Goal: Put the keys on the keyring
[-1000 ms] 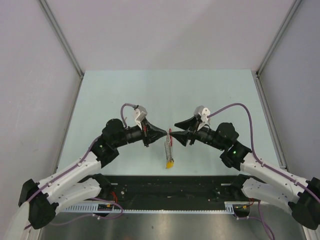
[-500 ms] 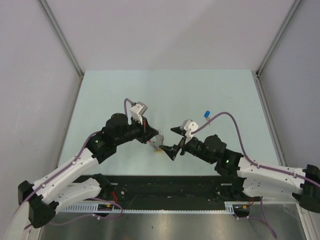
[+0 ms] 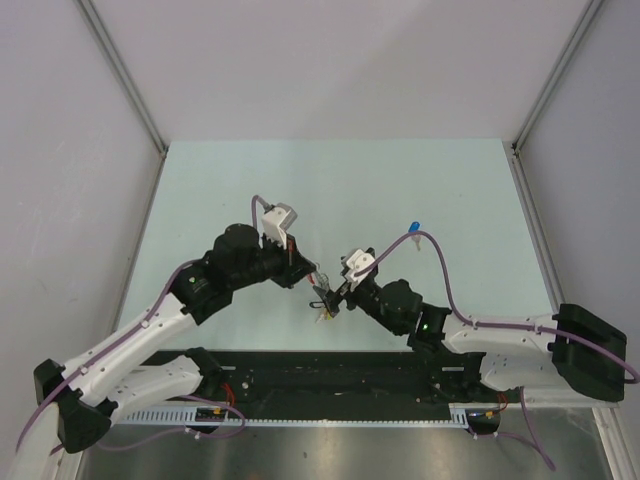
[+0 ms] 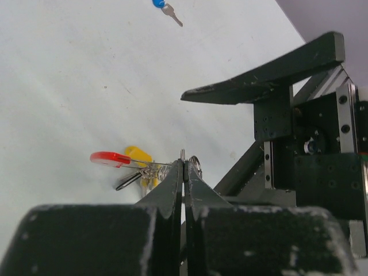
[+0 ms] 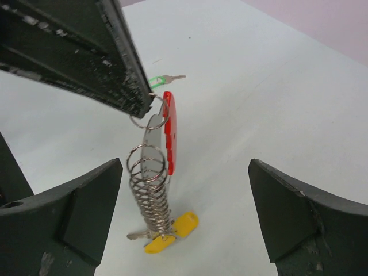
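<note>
Right arm had swung in toward the left one over the last second, and its wrist ended up lower and closer to the near edge of the table [image 3: 400, 180]. The right gripper [image 3: 335, 292] had let its jaws go wide. From the right wrist camera its two fingers [image 5: 75, 213] stood far apart on either side of the keyring [image 5: 152, 184], not touching it.

The left gripper [image 4: 184, 172] was clamped shut on the keyring, pinching the small wire ring at the top right at its fingertips. So the whole bunch dangled from the left side only. Going down you had the curved red piece [image 5: 168, 138], then a wire coil, then the yellow-capped keys [image 5: 172, 230] at the bottom. Honestly couldn't tell if those yellow ones were resting on the table or just hanging above it.

The loose keys were both lying on the table. The blue key [image 3: 412, 228] sat well apart from the grippers, further back and to the right, same spot as half a second before. The green key [image 5: 164, 79] lay just behind the hanging keyring in the right wrist view.
</note>
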{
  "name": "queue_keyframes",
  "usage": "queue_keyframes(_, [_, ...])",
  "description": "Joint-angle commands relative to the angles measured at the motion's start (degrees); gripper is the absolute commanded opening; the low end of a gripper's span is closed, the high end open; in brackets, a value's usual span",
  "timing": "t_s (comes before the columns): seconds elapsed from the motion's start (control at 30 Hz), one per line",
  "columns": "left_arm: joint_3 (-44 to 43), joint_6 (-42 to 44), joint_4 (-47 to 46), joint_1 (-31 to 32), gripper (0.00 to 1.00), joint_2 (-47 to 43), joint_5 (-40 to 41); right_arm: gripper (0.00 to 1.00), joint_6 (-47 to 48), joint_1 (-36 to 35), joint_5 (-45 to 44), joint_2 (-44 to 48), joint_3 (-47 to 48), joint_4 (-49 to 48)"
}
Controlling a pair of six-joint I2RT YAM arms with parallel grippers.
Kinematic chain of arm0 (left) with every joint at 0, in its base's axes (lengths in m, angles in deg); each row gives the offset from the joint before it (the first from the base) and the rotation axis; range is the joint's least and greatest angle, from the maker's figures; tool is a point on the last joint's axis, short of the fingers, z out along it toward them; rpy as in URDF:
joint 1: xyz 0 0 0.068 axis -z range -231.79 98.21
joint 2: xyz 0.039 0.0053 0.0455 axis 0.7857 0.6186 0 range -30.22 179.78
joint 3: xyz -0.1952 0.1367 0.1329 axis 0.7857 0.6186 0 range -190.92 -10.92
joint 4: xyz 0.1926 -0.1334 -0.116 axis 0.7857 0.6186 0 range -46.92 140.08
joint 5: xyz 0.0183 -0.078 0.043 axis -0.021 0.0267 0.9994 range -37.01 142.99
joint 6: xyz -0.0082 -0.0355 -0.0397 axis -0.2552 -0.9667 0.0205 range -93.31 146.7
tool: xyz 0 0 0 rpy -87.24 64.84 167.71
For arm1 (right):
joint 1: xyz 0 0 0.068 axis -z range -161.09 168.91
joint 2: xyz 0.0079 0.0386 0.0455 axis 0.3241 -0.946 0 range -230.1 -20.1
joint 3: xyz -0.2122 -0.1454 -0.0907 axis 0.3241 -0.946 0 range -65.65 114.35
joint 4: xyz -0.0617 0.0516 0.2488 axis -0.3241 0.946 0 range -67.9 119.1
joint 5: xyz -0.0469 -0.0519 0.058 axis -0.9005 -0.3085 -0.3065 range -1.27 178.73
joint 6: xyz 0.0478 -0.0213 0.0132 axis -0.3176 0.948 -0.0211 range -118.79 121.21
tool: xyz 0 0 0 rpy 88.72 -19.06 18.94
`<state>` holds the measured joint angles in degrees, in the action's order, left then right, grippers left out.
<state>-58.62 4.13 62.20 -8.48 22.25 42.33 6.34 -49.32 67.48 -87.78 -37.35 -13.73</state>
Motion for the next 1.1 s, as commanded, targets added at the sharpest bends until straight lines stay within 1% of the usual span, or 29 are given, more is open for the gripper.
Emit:
queue_keyframes(0.0, [-3.4,-1.3,0.1,0.5,0.0,-1.0,-1.3,0.94,-0.6,3.4,8.2,0.4,0.4,-4.4])
queue_keyframes(0.03, [-3.6,-1.3,0.3,0.5,0.0,-1.0,-1.6,0.92,-1.0,4.7,11.1,0.4,0.4,-4.1])
queue_keyframes(0.13, [-4.2,-1.4,0.8,0.5,0.0,-0.9,-1.9,0.83,-1.7,6.0,16.2,-0.3,0.4,-3.9])
queue_keyframes(0.17, [-4.4,-1.5,0.9,0.5,0.0,-0.7,-2.2,0.78,-1.8,6.3,16.9,-0.4,0.4,-4.0])
queue_keyframes(0.23, [-4.8,-1.5,1.4,0.5,0.0,-0.7,-2.2,0.74,-1.7,6.4,19.0,-1.1,0.4,-4.2])
queue_keyframes(0.27, [-4.9,-1.6,1.4,0.5,0.0,-0.7,-2.4,0.7,-1.8,6.7,19.5,-1.2,0.6,-4.2])
queue_keyframes(0.33, [-4.9,-1.9,1.5,0.5,0.0,-0.6,-2.5,0.66,-1.6,6.7,20.4,-1.8,0.7,-4.2])
queue_keyframes(0.43, [-5.1,-2.2,2.1,0.6,0.0,-0.6,-3.1,0.57,-1.3,6.8,20.5,-2.3,0.8,-4.2])
queue_keyframes(0.47, [-5.2,-2.3,2.4,0.7,0.0,-0.4,-3.1,0.52,-0.8,6.9,20.4,-2.4,0.8,-4.1])
queue_keyframes(0.53, [-5.4,-2.3,3.6,0.7,0.0,-0.5,-3.4,0.47,-0.3,7.1,20.0,-2.1,0.8,-3.6])
queue_keyframes(0.57, [-5.6,-2.2,4.0,0.8,0.0,-0.4,-3.5,0.4,0.3,7.1,19.8,-1.7,0.9,-3.3])
queue_keyframes(0.6, [-5.7,-2.1,5.0,0.7,0.0,-0.3,-3.7,0.37,0.7,7.1,19.6,-1.3,1.0,-3.0])
queue_keyframes(0.63, [-5.8,-2.0,5.6,0.7,0.0,-0.3,-3.8,0.3,1.0,7.1,19.2,-1.0,1.1,-2.2])
queue_keyframes(0.7, [-6.1,-1.8,7.0,0.9,0.01,-0.5,-4.1,0.23,2.1,7.3,19.1,0.0,1.1,-1.5])
queue_keyframes(0.73, [-6.1,-1.6,7.3,0.8,0.0,-0.5,-4.7,0.14,2.4,7.4,19.1,0.4,1.2,-0.6])
queue_keyframes(0.8, [-6.3,-1.3,8.6,0.9,0.0,-0.4,-5.3,0.08,3.6,7.3,19.1,1.4,1.4,0.5])
queue_keyframes(0.87, [-6.7,-0.7,10.1,0.9,0.0,-0.1,-5.2,0.06,4.4,7.3,19.1,2.1,1.7,2.1])
queue_keyframes(1.0, [-7.0,-0.1,13.6,0.9,0.0,0.7,-5.8,0.06,6.8,7.2,19.0,4.3,1.9,4.4])
queue_keyframes(1.07, [-7.0,-0.2,14.3,0.9,0.0,1.5,-7.9,0.06,8.0,7.2,18.9,4.6,2.2,5.3])
